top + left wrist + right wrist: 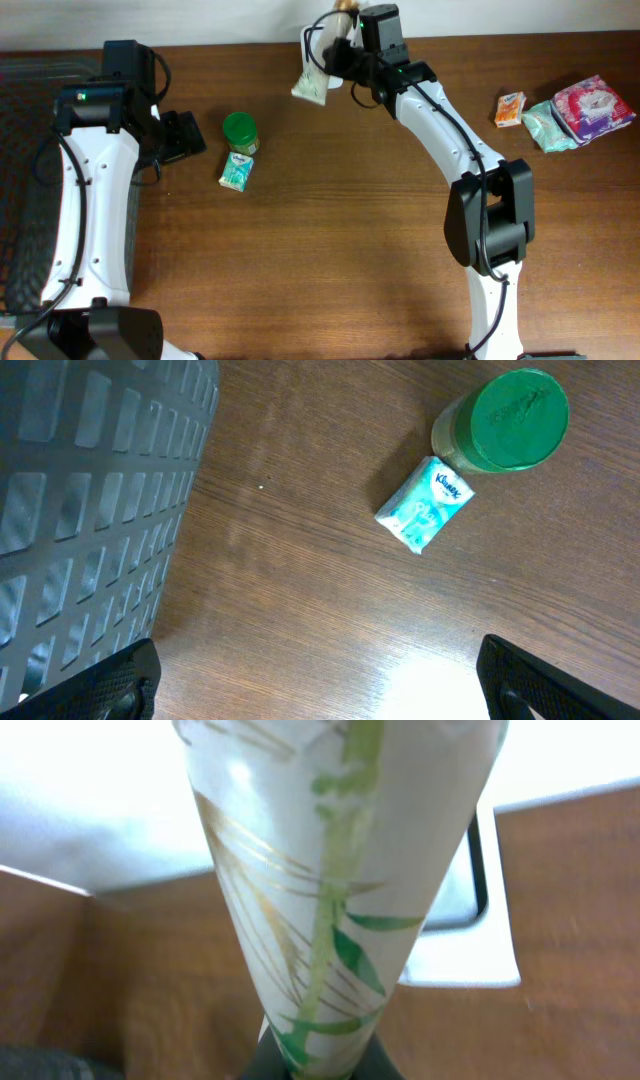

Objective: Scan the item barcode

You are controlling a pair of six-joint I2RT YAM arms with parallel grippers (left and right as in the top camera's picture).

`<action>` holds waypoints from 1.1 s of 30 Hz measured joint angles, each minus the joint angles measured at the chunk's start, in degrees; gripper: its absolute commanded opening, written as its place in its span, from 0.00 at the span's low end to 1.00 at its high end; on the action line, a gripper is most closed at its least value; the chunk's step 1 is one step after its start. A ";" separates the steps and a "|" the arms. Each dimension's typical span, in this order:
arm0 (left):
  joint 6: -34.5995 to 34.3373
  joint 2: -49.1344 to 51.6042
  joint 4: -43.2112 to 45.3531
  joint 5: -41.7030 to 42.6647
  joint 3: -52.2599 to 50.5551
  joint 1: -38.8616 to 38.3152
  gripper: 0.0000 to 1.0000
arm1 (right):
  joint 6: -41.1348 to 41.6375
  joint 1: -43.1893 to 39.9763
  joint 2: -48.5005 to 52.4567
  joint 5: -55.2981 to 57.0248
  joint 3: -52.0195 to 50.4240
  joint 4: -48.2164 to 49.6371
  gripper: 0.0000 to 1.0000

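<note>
Along the left edge of the overhead view, a dark mesh basket point(18, 150) sits on a brown wooden tabletop point(330, 220). Just right of it, the white left arm point(95, 200) runs up the frame, and its left fingers point(182, 135) point almost straight down. In the left wrist view these fingers point(110, 685) show as two black tips in the bottom corners, spread wide apart and grasping nothing, with bare wood between them.

Right of them stands a jar point(240, 130) with a green lid. A small teal and white tissue pack point(236, 172) lies flat just below it. The left wrist view cannot settle whether the two touch.

At top centre, near the pale wall point(200, 20), the right fingers point(340, 55) are clenched on a white pouch point(312, 85) printed with green leaves and gold lines. The pouch hangs above the tabletop, near the far edge. In the right wrist view it fills the middle of the frame, gripped by its narrow end at the bottom edge. Behind it is a pale flat shape with a dark rim that I cannot make out.

From there, the right arm point(450, 130) bends down to the bottom right of the frame.

At upper right lie three packets close together: an orange packet point(510, 108), a teal pack point(547, 127) and a pink pack point(592, 108).
</note>
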 measured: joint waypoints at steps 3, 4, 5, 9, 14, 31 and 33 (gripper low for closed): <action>0.00 0.00 0.04 -0.02 0.00 0.00 0.99 | 1.25 0.28 1.57 7.13 0.00 4.09 0.04; 0.00 0.00 0.04 -0.02 0.00 0.00 0.99 | 1.22 0.28 2.49 8.72 0.00 4.15 0.04; 0.00 0.00 0.07 -0.02 0.00 0.00 0.99 | 1.88 0.28 4.22 10.23 0.00 4.28 0.04; 0.00 0.00 0.02 -0.02 0.00 0.00 0.99 | 10.49 1.31 8.50 8.63 0.00 4.48 0.04; 0.00 0.00 0.04 -0.02 -0.02 0.00 0.99 | 8.28 2.97 9.51 5.01 0.00 4.96 0.04; 0.00 0.00 0.04 -0.02 -0.02 0.00 0.99 | 2.32 2.95 12.70 10.14 12.39 -8.48 0.04; 0.00 0.00 0.04 -0.02 -0.02 0.00 0.99 | 2.86 2.95 12.70 9.88 12.37 -11.13 0.04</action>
